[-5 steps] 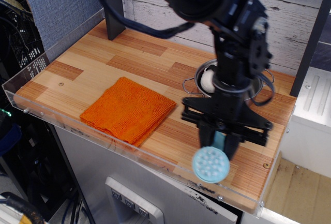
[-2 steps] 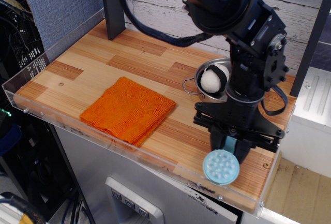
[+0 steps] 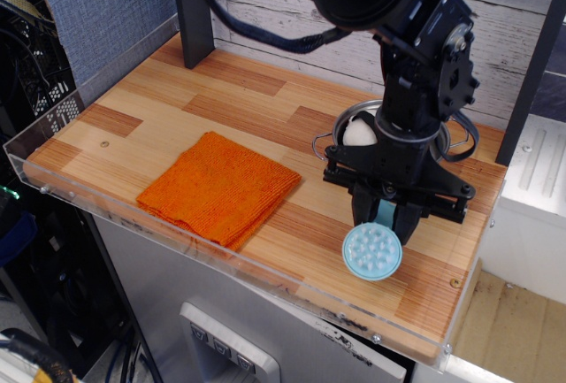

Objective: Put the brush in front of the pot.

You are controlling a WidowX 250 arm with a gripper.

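Observation:
The light-blue brush (image 3: 372, 250) is held about level in my gripper (image 3: 386, 216), which is shut on its handle. Its round bristled head sits just above or on the wooden table (image 3: 177, 118), near the front right edge. The shiny steel pot (image 3: 350, 122) stands right behind the gripper and is mostly hidden by the arm. One loop handle (image 3: 322, 146) shows on its left. A white-and-black ball (image 3: 355, 133) lies inside the pot.
A folded orange cloth (image 3: 219, 188) lies on the table's front middle. A clear plastic lip (image 3: 265, 272) runs along the front edge. A dark post (image 3: 193, 11) stands at the back left.
The gripper has moved back from the front right edge toward the pot with the brush in it. The brush head is now further from the edge.

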